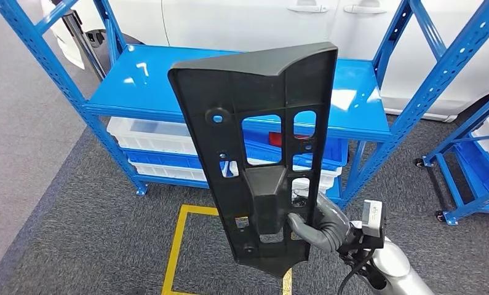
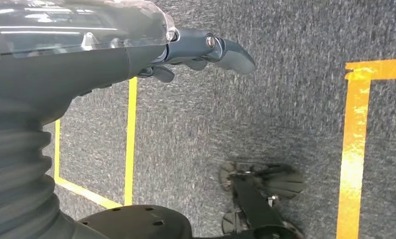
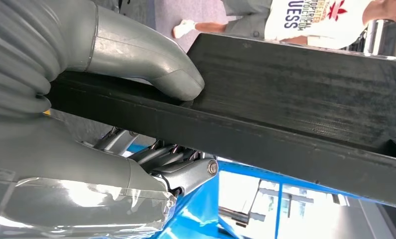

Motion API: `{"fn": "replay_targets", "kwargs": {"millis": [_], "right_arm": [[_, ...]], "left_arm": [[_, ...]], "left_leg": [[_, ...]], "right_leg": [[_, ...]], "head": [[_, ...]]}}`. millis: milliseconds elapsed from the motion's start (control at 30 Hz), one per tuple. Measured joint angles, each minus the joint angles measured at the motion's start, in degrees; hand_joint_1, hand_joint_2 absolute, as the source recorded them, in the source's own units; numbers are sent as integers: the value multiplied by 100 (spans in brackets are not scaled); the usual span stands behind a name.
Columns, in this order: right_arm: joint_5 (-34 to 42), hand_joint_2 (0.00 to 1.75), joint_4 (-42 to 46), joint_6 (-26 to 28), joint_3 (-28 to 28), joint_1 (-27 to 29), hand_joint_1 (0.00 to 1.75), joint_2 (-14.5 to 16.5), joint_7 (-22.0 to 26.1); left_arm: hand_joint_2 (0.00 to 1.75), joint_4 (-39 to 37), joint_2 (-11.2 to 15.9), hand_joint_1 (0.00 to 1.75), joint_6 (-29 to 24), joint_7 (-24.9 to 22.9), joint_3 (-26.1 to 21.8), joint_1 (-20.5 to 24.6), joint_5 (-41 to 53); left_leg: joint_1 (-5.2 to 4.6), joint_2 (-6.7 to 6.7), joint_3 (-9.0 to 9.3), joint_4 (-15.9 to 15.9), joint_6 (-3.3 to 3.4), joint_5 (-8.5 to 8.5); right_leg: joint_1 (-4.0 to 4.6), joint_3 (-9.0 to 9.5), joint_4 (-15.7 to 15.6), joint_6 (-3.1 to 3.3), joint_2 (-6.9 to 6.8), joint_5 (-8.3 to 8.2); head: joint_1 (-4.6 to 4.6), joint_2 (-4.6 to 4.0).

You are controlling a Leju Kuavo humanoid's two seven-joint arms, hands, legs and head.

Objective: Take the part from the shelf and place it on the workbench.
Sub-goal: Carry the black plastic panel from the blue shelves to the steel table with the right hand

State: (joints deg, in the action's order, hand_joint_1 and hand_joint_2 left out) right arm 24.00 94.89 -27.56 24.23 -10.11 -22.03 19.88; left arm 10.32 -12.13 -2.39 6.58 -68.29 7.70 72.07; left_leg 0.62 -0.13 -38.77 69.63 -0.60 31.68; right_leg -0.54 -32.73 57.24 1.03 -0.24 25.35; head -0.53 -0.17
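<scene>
Right hand [image 1: 325, 224] grips the black plastic part [image 1: 260, 147] near its lower end, at the right edge of the panel; in the right wrist view the thumb [image 3: 151, 64] presses on one face of the part [image 3: 295, 99] and the darker fingers [image 3: 161, 154] curl under the opposite face. The part is held upright in the air, clear of the shelf [image 1: 143, 80] and in front of it, its wide end uppermost. It is a flat moulded panel with several rectangular cut-outs, small round holes and a raised box section near the grip.

Left hand [image 2: 200, 55] hangs over grey carpet [image 2: 285, 114], holding nothing; its fingers lie loosely extended and slightly apart.

Behind the part stands the blue steel shelf; its top deck carries nothing visible. On the tier below the deck sit white bins [image 1: 149, 132] and blue bins [image 1: 328, 153]. A yellow floor marking [image 1: 180, 246] lies on the carpet in front of the shelf, directly below the part. A second blue rack on castors [image 1: 469, 160] stands to the right of the shelf. White car doors [image 1: 260, 21] are visible behind the shelf. A person in a white printed shirt [image 3: 325, 17] appears beyond the part in the right wrist view.
</scene>
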Motion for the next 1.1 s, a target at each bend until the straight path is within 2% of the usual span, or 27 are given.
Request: {"fn": "replay_targets", "kwargs": {"millis": [33,67,100,167,233,267,367,400,433,533,567,600,633,700,733,767,833,867,933,967,1033,1067,1100], "right_arm": [[-3,175,7,-2,-11,41,175,-4,2],[-4,175,10,-8,-20,70,175,-5,4],[-4,175,10,-16,-27,88,175,-5,7],[-4,175,10,-44,-49,96,175,-5,26],[-7,175,8,-82,-84,83,175,-7,59],[-11,175,6,-104,-104,72,175,-10,79],[-26,175,3,-140,-155,46,175,-24,127],[-28,175,4,-151,-177,36,175,-33,133],[-30,175,4,-164,-204,20,175,-43,135],[-37,175,5,-213,-262,-59,175,-57,112],[-41,175,4,-225,-267,-94,175,-57,86],[-44,175,3,-234,-269,-140,175,-57,51],[-46,175,2,-239,-271,-196,175,-56,11],[-43,175,1,-240,-271,-338,175,-55,-75],[-38,175,1,-237,-269,-413,175,-51,-120],[-33,175,1,-232,-267,-479,175,-44,-170],[-22,175,2,-220,-257,-555,175,-22,-256],[-20,175,3,-214,-250,-569,175,-5,-287],[-16,175,5,-207,-235,-591,175,41,-316],[-16,175,7,-208,-227,-601,175,62,-321],[-15,175,8,-216,-205,-606,175,90,-326],[-15,175,8,-220,-190,-597,175,108,-328],[-16,175,8,-222,-172,-586,175,130,-332]], "left_arm": [[175,0,0,0,3,-2,11,-2,1],[175,0,0,0,5,-3,20,-2,2],[175,0,0,0,7,-4,26,1,2],[175,0,0,0,11,-4,38,26,1],[175,0,-2,0,15,-5,49,83,-5],[175,0,-3,0,16,-5,51,114,-9],[175,0,-14,0,17,-26,54,198,-35],[175,0,-21,0,17,-34,54,238,-47],[175,0,-28,0,17,-36,54,284,-61],[175,0,-46,0,27,-21,52,402,-104],[175,0,-50,0,31,-13,51,428,-114],[175,0,-51,0,34,-4,50,450,-120],[175,0,-55,0,38,4,49,472,-123],[175,0,-71,0,49,24,47,517,-131],[175,0,-80,0,57,39,47,539,-139],[175,0,-86,0,64,56,47,554,-152],[175,0,-94,0,78,94,44,555,-190],[175,0,-95,0,81,109,42,548,-205],[175,0,-96,0,85,128,37,539,-224],[175,0,-95,0,84,131,36,534,-233],[175,0,-91,0,79,133,22,504,-283],[175,0,-87,0,77,139,9,475,-314],[175,0,-81,0,76,150,-9,443,-346]], "left_leg": [[2,0,-123,347,-6,153],[2,0,-162,516,-6,197],[2,1,-94,465,0,134],[1,0,331,-244,33,-201],[-13,-3,690,-933,75,-406],[-21,-5,746,-1070,98,-425],[-25,-6,717,-1125,193,-482],[-17,-4,705,-1147,229,-518],[-5,-1,688,-1169,263,-553],[-8,5,609,-1168,297,-610],[-11,8,583,-1159,295,-622],[-12,10,563,-1150,291,-632],[-14,10,551,-1141,286,-640],[-22,8,540,-1132,266,-652],[-29,5,527,-1127,245,-663],[-34,4,508,-1123,219,-677],[-32,3,478,-1132,155,-711],[-29,4,467,-1127,124,-707],[-29,1,376,-928,62,-545],[-26,0,259,-648,36,-365],[-18,0,-53,119,-1,21],[-12,0,-160,402,-16,113],[-5,0,-172,478,-26,93]], "right_leg": [[8,-23,4,6,-1,-13],[14,-44,11,6,1,-25],[18,-60,20,0,6,-35],[20,-76,47,-20,16,-44],[44,-111,93,-66,18,-49],[53,-135,108,-99,18,-60],[42,-182,117,-204,21,-91],[33,-221,190,-240,24,-26],[25,-301,369,-273,26,107],[-4,-745,1426,-352,25,676],[-11,-831,1666,-363,25,747],[-16,-808,1687,-364,24,703],[-19,-673,1477,-355,24,562],[-5,-216,676,-294,24,220],[12,-49,345,-258,24,125],[31,40,144,-223,24,85],[59,41,57,-170,24,82],[45,40,32,-139,16,56],[14,44,-37,-69,-2,-2],[-1,40,-59,-44,-14,-25],[5,8,-50,-23,-24,-39],[7,-9,-37,-20,-26,-42],[6,-23,-21,-20,-24,-43]], "head": [[1,0],[1,0],[1,0],[1,0],[1,0],[1,0],[1,0],[1,0],[1,0],[1,0],[1,0],[1,0],[1,0],[1,0],[1,0],[1,0],[1,0],[1,0],[1,0],[1,0],[1,0],[1,0],[1,0]]}}
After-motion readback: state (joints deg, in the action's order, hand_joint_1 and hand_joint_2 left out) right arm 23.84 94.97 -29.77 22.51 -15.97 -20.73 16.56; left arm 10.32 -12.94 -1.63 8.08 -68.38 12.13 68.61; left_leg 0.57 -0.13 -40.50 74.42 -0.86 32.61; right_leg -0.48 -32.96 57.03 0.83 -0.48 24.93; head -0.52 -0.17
